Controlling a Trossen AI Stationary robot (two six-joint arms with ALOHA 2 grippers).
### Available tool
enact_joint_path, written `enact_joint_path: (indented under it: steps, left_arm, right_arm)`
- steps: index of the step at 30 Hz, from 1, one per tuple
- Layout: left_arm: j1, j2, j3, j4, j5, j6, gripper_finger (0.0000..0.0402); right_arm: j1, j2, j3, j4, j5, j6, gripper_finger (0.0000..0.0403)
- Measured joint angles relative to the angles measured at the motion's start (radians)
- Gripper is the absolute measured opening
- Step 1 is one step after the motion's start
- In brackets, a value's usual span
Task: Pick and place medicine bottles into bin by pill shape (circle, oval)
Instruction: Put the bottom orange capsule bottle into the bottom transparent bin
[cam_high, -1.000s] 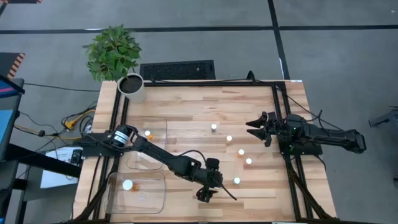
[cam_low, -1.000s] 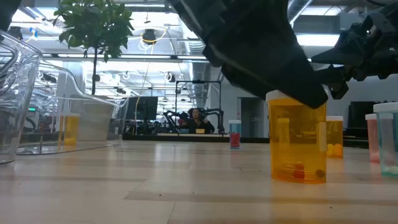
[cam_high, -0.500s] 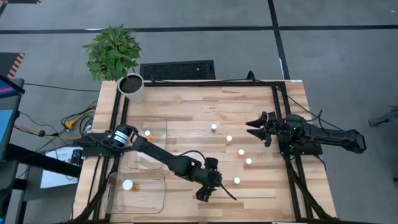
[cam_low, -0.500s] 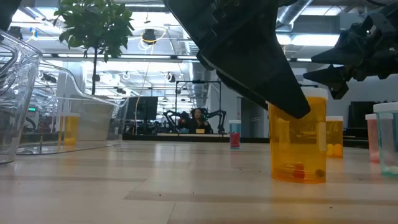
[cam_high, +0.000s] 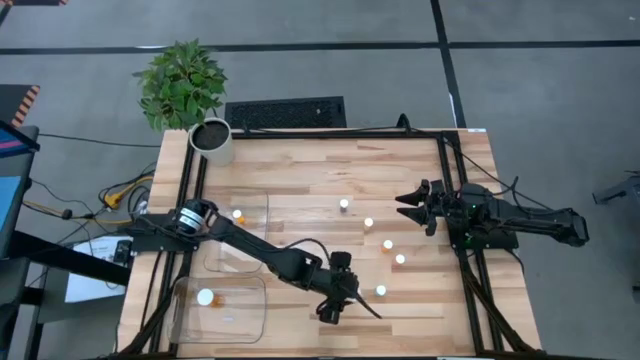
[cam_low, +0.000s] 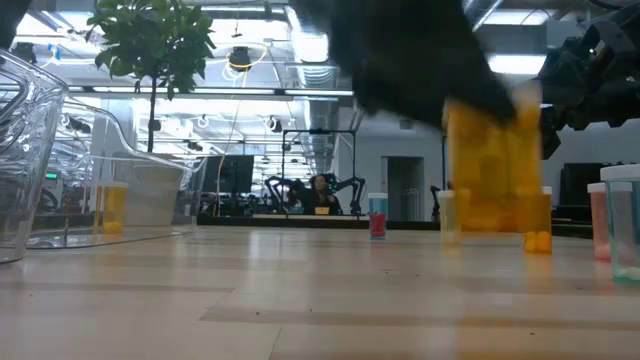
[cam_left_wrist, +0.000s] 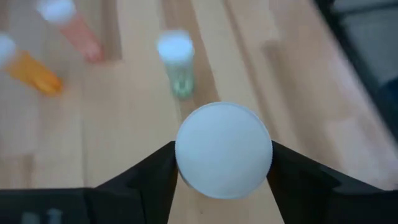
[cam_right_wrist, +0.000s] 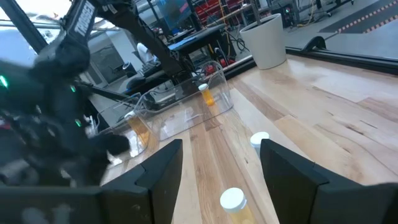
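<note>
Lifting now: the left gripper (cam_left_wrist: 222, 163), jaws half closed, has clamped a bottle (cam_low: 497, 165) at the table's (cam_high: 320, 165) near edge and raised it off the wood, blurred, probably swinging left toward the bins (cam_high: 222, 308). Right gripper (cam_high: 410, 207) waits open, far right.

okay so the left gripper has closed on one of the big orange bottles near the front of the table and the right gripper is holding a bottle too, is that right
Not quite. The left gripper does clamp a large orange bottle, its white cap between the fingers in the left wrist view. But the right gripper holds nothing: the right wrist view shows its fingers spread apart with two bottles standing on the table seen between them, and the high view shows it waiting at the table's right edge.
</note>
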Motion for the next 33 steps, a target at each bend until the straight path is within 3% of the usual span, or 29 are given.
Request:
enact_joint_path:
  steps: [12, 19, 27, 30, 33]
  left_arm:
    - [-0.050, -0.352, 0.001, 0.203, -0.003, 0.001, 0.0216]
    - [-0.155, -0.520, 0.002, 0.458, -0.014, 0.178, 0.0217]
    - [-0.283, -0.608, 0.002, 0.561, 0.202, 0.329, 0.0217]
    - [-0.325, -0.619, 0.002, 0.539, 0.200, 0.348, 0.0218]
    - [-0.356, -0.617, 0.001, 0.493, 0.117, 0.361, 0.0218]
  right_arm:
    - [0.000, 0.000, 0.000, 0.000, 0.000, 0.000, 0.0225]
    - [-0.001, 0.000, 0.000, 0.000, 0.000, -0.001, 0.0225]
    - [-0.001, 0.000, 0.000, 0.000, 0.000, -0.001, 0.0225]
    - [-0.001, 0.000, 0.000, 0.000, 0.000, -0.001, 0.0225]
    - [-0.001, 0.000, 0.000, 0.000, 0.000, -0.001, 0.0225]
